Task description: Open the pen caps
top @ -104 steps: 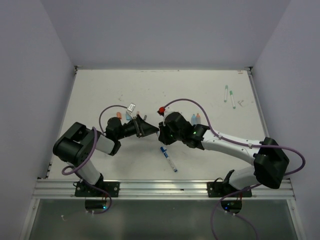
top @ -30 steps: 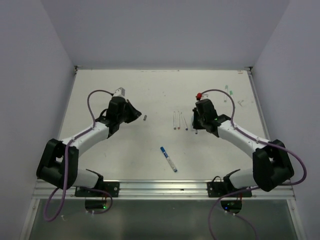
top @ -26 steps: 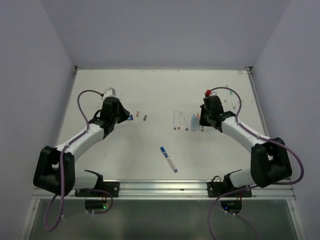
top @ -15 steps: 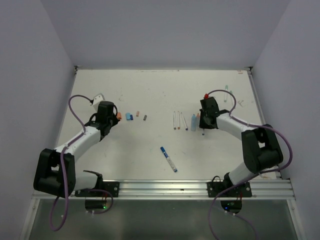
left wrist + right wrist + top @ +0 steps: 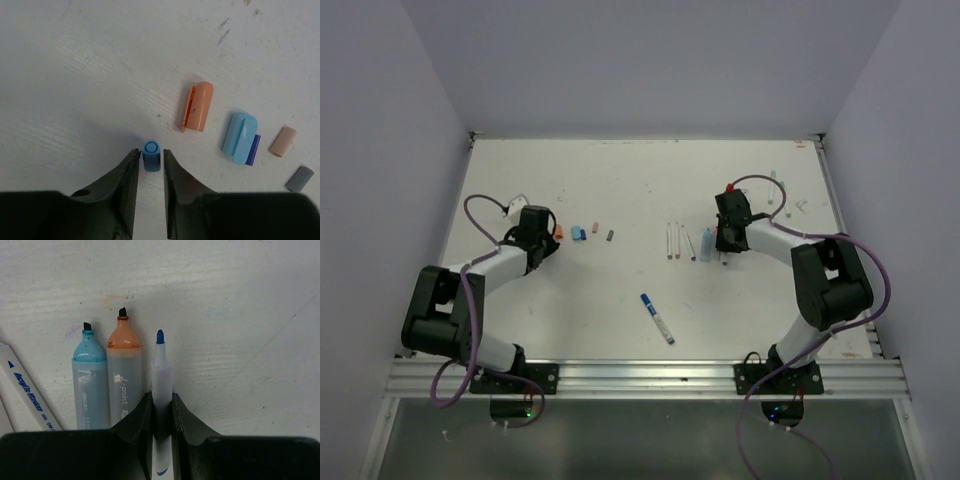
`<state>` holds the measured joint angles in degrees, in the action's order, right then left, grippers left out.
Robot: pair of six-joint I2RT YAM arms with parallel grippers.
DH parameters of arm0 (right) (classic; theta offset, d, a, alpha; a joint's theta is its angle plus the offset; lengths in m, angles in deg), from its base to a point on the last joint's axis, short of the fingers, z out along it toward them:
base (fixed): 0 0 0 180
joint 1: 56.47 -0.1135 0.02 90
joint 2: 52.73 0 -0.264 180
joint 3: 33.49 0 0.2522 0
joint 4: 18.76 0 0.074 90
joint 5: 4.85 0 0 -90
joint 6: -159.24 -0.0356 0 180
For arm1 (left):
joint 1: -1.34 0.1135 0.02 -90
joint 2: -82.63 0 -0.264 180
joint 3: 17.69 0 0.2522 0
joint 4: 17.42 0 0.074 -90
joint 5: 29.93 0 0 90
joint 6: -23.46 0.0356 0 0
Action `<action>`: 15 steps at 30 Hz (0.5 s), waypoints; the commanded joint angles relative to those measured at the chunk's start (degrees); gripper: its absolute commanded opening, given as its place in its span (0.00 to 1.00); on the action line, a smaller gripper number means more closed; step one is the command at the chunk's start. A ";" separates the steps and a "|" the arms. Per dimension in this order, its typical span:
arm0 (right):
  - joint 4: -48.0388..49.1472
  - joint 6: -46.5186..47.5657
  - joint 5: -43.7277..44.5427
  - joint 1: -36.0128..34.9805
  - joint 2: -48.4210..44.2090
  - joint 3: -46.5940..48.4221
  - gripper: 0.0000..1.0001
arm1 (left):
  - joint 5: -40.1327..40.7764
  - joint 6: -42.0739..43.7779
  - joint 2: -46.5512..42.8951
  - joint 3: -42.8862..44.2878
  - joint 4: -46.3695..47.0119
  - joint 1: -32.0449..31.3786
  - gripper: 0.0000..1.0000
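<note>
A small blue pen cap [image 5: 151,157] lies on the table between the fingers of my left gripper [image 5: 151,151]. The jaws stand slightly apart with a thin gap on each side, so the gripper is open. Just beyond lie an orange cap [image 5: 198,106], a light blue cap [image 5: 239,132], a dark blue cap [image 5: 253,150], a peach cap [image 5: 283,141] and a grey cap [image 5: 300,178]. My right gripper [image 5: 161,396] is shut on a thin white pen [image 5: 161,372] with a bare blue tip, laid beside the uncapped orange marker [image 5: 124,375] and light blue marker [image 5: 91,385].
Three thin white pens [image 5: 678,240] lie side by side mid-table, left of the right gripper [image 5: 725,250]. A capped blue pen [image 5: 657,318] lies nearer the arm bases. Two green-ended pens [image 5: 777,186] lie at the far right. The left gripper [image 5: 548,243] sits left of the caps.
My left gripper's jaws have parted from the blue cap, which now rests on the table. The right gripper still holds the thin pen, low beside the markers.
</note>
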<state>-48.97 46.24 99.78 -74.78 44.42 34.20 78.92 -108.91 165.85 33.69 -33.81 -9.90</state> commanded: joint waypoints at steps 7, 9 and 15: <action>0.36 -0.46 1.10 0.20 -0.02 1.00 0.19 | -3.03 -0.70 4.58 0.17 8.35 3.33 0.37; 0.36 -0.29 1.01 0.20 -0.29 0.83 0.19 | -3.99 -0.87 5.02 0.17 8.52 3.69 0.37; 0.45 0.94 0.40 0.02 -4.40 0.12 0.31 | -4.70 -0.78 2.74 -0.80 8.79 3.77 0.47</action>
<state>-48.92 46.39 99.60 -74.80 44.11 34.20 74.09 -109.04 170.49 33.65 -28.24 -6.62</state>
